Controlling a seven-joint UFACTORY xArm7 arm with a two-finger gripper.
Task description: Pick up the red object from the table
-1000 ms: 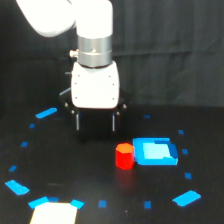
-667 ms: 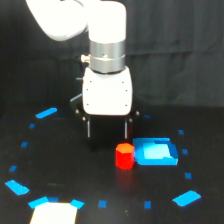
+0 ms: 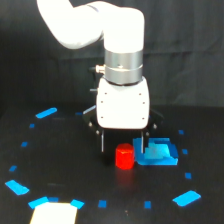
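Gripper [image 3: 123, 145] position: directly above and just behind the red object [image 3: 124, 156], low over the table [image 3: 60, 150]. Two dark fingers hang down, one at the left [image 3: 102, 142] and one at the right [image 3: 143, 144], and they stand wide apart with nothing between them but the top of the red object. The claw holds nothing. Whether the fingertips already reach the height of the block cannot be told from this view.

Location of target: the red object stands upright on the table, slightly right of centre, toward the near side of the ring of blue tape marks [image 3: 189, 198].

Risks from here:
- A flat patch of blue tape [image 3: 157, 153] lies just beside the red object on its right, possibly touching it. The right finger appears to come down at or over the near-left edge of that patch. A further descent could land the finger on the blue tape.
- The red object is short. A grasp taken too high would probably let it slip out or tip.
- An off-centre close would likely push the block sideways before both fingers bear on it.

Other items: a pale sheet [image 3: 54, 214] lies at the near left edge, well apart from the work. Left of the red object the table is free of obstruction.
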